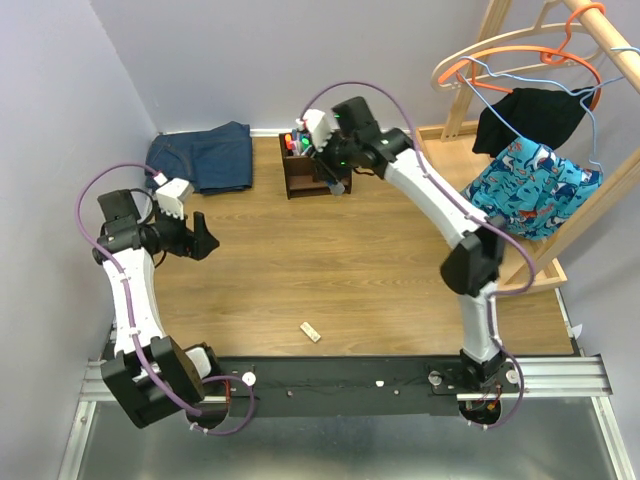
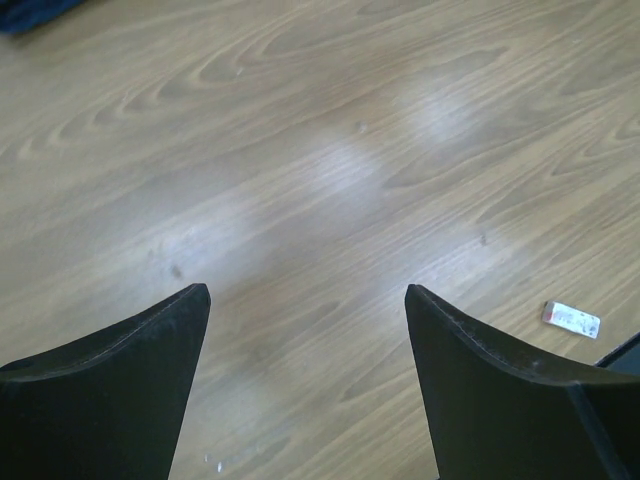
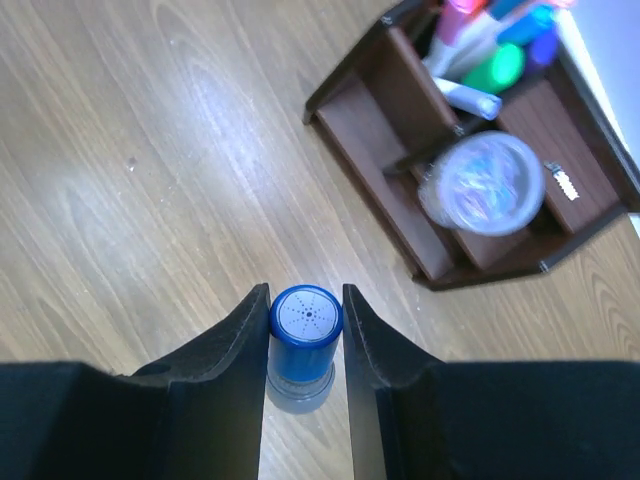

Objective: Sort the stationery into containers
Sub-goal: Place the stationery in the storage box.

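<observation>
The dark brown wooden organiser (image 1: 303,165) stands at the back of the table; in the right wrist view (image 3: 400,150) its taller section holds several coloured-cap markers (image 3: 487,52), and the clear round tub (image 3: 483,183) sits on a lower shelf. My right gripper (image 1: 335,183) is over the right part of the organiser's front, shut on the short blue-grey cylinder (image 3: 306,330), upright between the fingers. The cylinder is clear of the table. The small beige block (image 1: 311,331) lies near the front edge and also shows in the left wrist view (image 2: 571,318). My left gripper (image 1: 205,237) is open and empty (image 2: 307,295).
Folded blue denim cloth (image 1: 205,155) lies at the back left beside the wall. A wooden rack with hangers and clothes (image 1: 535,150) stands on the table's right side. The black rail with the arm bases (image 1: 340,385) runs along the front edge.
</observation>
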Robot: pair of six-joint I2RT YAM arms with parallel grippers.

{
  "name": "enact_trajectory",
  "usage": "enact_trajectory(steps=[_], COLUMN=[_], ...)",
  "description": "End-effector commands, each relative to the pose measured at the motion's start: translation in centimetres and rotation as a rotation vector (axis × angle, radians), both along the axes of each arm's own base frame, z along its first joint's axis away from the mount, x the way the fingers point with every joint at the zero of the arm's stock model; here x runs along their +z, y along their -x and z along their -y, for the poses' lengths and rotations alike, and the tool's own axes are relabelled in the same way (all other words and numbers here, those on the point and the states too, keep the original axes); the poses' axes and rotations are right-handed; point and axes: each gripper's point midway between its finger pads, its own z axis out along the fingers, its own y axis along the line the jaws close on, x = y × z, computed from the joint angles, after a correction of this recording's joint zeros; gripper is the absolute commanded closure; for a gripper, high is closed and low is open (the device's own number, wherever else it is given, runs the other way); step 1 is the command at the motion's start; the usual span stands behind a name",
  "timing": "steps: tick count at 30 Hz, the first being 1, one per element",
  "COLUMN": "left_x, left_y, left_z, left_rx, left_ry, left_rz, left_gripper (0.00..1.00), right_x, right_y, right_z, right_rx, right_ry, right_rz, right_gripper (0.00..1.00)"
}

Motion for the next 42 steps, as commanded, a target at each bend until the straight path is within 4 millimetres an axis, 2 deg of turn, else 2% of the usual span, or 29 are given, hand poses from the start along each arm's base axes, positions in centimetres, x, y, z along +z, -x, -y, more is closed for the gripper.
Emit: enact_trajectory(steps=[1, 3, 5, 8, 9, 10, 11, 13, 14, 15, 20, 21, 23, 25, 29, 37, 42], left_x=[1.6, 1.4, 0.8, 1.1, 1.9, 2.0, 1.6, 1.3, 0.5, 0.3, -1.3, -1.1, -1.5, -1.4, -2.7, -3.8, -4.5], left_y=[-2.2, -3.5, -4.3, -5.6, -6.4, -6.8, -7.2, -8.0, -8.3, -8.6, -10.1, -10.4, -10.8, -11.0, -11.3, -11.1, -10.4], left_z=[1.9, 2.1, 2.7, 2.6, 2.3, 2.0, 1.5, 0.5, 0.3, 0.0, -1.3, -1.4, -2.0, -2.3, -3.2, -3.9, -4.3], left_rx=[-0.12, -0.122, -0.129, -0.121, -0.118, -0.101, -0.073, -0.046, -0.041, -0.028, 0.068, 0.08, 0.103, 0.092, 0.085, 0.083, 0.087], left_ry=[0.028, 0.058, 0.112, 0.157, 0.172, 0.195, 0.225, 0.209, 0.211, 0.209, 0.231, 0.233, 0.219, 0.183, 0.112, 0.037, 0.002], left_rz=[0.102, 0.11, 0.074, 0.057, 0.09, 0.088, 0.067, 0.066, 0.041, 0.031, -0.031, -0.037, -0.054, -0.053, -0.111, -0.147, -0.173], left_gripper=[0.12, 0.12, 0.12, 0.12, 0.12, 0.12, 0.11, 0.12, 0.12, 0.11, 0.11, 0.11, 0.11, 0.11, 0.11, 0.09, 0.09], right_x=[7.6, 9.1, 9.8, 10.3, 10.4, 9.4, 9.2, 9.8, 8.4, 9.3, 8.6, 7.7, 8.3, 7.9, 6.9, 6.0, 4.6], right_y=[-2.9, -4.4, -5.1, -6.4, -6.8, -7.3, -7.6, -8.6, -8.5, -9.3, -9.9, -9.7, -9.8, -9.6, -9.0, -10.0, -10.4], right_z=[0.8, 2.0, 2.5, 2.9, 3.0, 2.9, 2.8, 3.6, 3.6, 4.3, 5.5, 5.9, 6.2, 6.4, 5.8, 5.2, 4.9], right_rx=[-0.035, -0.121, -0.153, -0.207, -0.216, -0.215, -0.21, -0.218, -0.203, -0.202, -0.172, -0.174, -0.154, -0.123, -0.044, -0.006, 0.022], right_ry=[-0.349, -0.42, -0.465, -0.502, -0.518, -0.512, -0.522, -0.583, -0.592, -0.632, -0.666, -0.664, -0.689, -0.695, -0.701, -0.716, -0.701], right_rz=[0.187, 0.224, 0.226, 0.246, 0.243, 0.227, 0.22, 0.243, 0.217, 0.256, 0.284, 0.278, 0.33, 0.373, 0.418, 0.479, 0.517], right_gripper=[0.69, 0.71, 0.71, 0.71, 0.71, 0.71, 0.71, 0.72, 0.71, 0.71, 0.72, 0.72, 0.72, 0.72, 0.72, 0.72, 0.72])
